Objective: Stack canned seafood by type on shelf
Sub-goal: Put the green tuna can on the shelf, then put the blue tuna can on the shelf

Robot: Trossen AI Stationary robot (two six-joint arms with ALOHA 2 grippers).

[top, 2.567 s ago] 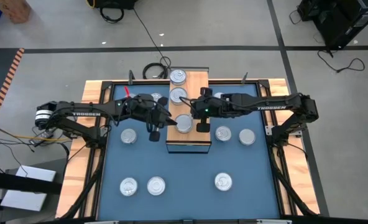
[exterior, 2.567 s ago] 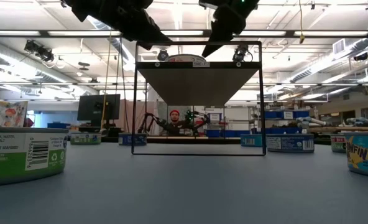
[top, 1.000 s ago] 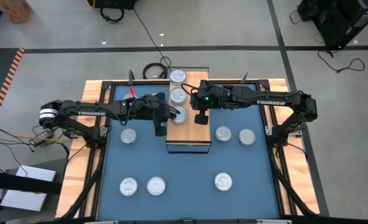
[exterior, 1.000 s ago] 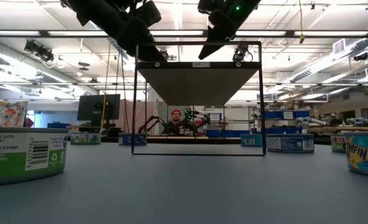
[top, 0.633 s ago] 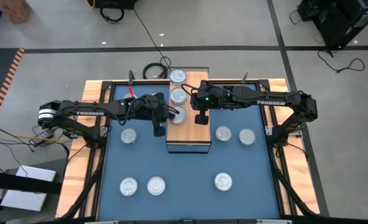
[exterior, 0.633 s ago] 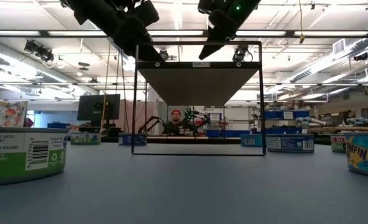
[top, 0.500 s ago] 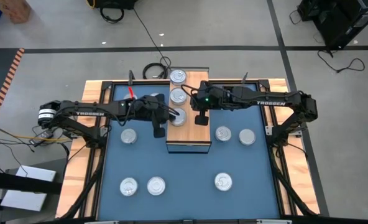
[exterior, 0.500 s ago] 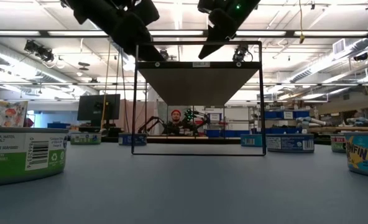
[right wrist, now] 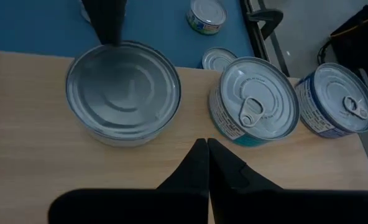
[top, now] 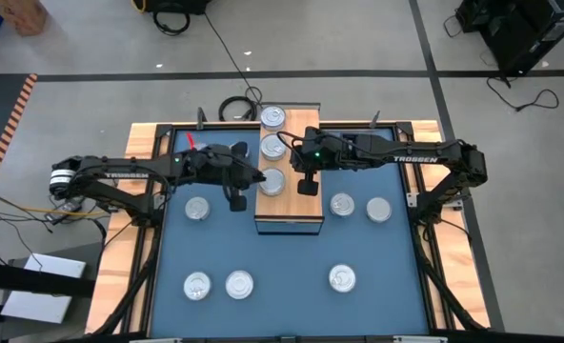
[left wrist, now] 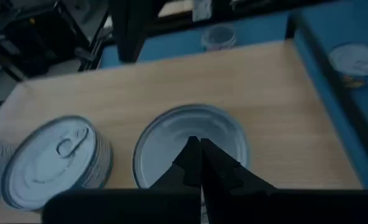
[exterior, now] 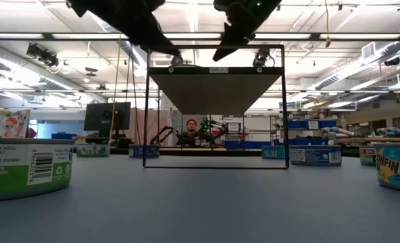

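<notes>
The shelf (top: 301, 211), a wood-topped block, stands at the middle of the blue mat. Three cans sit on it in a row: two pull-tab cans (top: 273, 116) (top: 273, 146) with teal sides and a plain-lidded can (top: 272, 181). My left gripper (top: 255, 179) is shut and hangs just above the plain can's (left wrist: 190, 146) left rim. My right gripper (top: 292, 164) is also shut, over bare wood to the right of the plain can (right wrist: 123, 90) and the nearer pull-tab can (right wrist: 253, 99). Several more cans lie on the mat.
Loose cans lie on the mat left of the shelf (top: 197, 208), right of it (top: 342, 204) (top: 378, 209) and near the front (top: 197, 284) (top: 239, 284) (top: 341, 277). The right half of the shelf top is bare wood. In the low view, big cans (exterior: 24, 169) (exterior: 396, 167) flank the front.
My left gripper has moved a little toward the table's far edge, staying shut.
</notes>
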